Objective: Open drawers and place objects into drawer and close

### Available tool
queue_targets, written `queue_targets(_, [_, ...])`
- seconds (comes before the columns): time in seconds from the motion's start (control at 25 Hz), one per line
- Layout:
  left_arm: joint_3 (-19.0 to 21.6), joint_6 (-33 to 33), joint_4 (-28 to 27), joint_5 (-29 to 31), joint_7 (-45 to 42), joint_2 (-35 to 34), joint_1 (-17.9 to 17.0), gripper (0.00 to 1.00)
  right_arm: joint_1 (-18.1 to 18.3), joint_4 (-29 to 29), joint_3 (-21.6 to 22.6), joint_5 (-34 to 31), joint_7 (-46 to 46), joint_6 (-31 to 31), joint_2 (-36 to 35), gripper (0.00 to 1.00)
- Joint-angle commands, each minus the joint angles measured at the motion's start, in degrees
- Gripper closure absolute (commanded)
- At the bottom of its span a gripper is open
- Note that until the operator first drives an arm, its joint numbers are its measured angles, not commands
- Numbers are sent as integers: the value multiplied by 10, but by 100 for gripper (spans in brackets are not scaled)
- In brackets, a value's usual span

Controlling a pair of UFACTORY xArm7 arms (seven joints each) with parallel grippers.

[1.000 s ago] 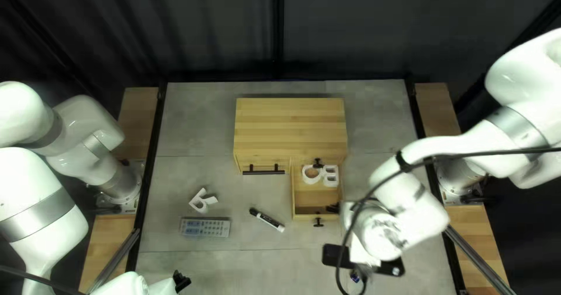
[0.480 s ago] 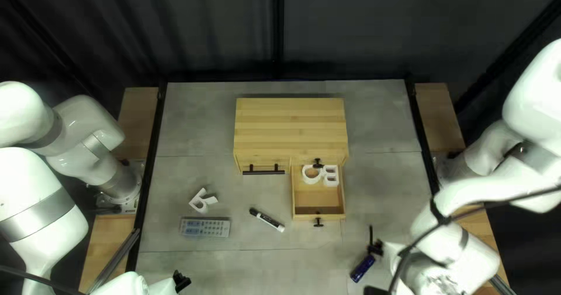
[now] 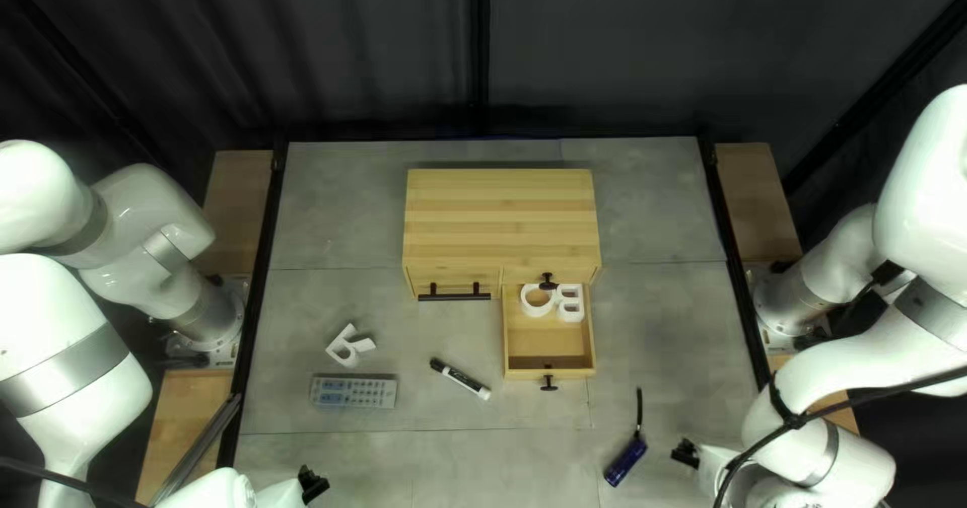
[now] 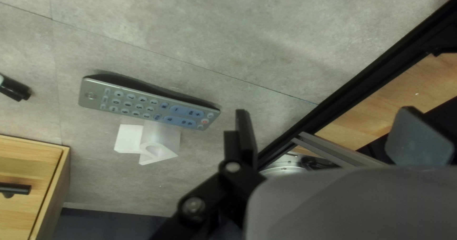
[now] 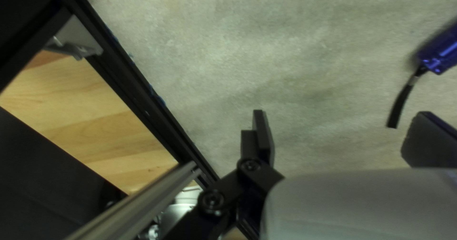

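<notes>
The wooden cabinet [image 3: 501, 221] has its right drawer [image 3: 549, 372] pulled out, holding a white ring [image 3: 528, 307] and a white letter B [image 3: 571, 312] at its back. The left drawer [image 3: 453, 282] is closed. On the table lie a white letter R [image 3: 348, 349], a grey remote [image 3: 353, 391], a black-and-white marker [image 3: 460, 378] and a blue strapped object [image 3: 627, 462]. My left gripper [image 3: 313, 484], seen as the left gripper [image 4: 331, 137] beside the remote [image 4: 152, 104], is open and empty. My right gripper [image 3: 686, 454], also the right gripper [image 5: 345, 137] near the blue object [image 5: 440, 49], is open and empty.
Black rails [image 3: 252, 307] run along both table sides, with wooden side boards [image 3: 234, 201] beyond them. A dark cable [image 3: 856, 402] hangs along my right arm. The pulled-out drawer juts toward the near edge, with the marker lying to its left.
My right arm has swung away from beside the drawer toward the near right corner, uncovering the drawer front and the blue object. The left arm and the items in the drawer are unmoved.
</notes>
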State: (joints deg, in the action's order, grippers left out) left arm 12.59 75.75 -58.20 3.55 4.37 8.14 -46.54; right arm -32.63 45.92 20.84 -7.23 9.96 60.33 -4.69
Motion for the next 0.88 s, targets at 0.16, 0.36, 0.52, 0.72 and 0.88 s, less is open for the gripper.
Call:
queue_targets(0.16, [0,0,0,0,0,0,0,0,13,-23,-14,28,-51,-27,-1,0])
queue_targets(0.36, [0,0,0,0,0,0,0,0,23,3,-23,56,-60,-6,-35,0])
queue_targets(0.52, [0,0,0,0,0,0,0,0,22,4,-21,72,-71,3,-37,0])
queue_targets(0.72, [0,0,0,0,0,0,0,0,19,-15,-16,92,-89,5,-16,0])
queue_targets(0.88, [0,0,0,0,0,0,0,0,19,-17,-17,93,-100,-1,-18,0])
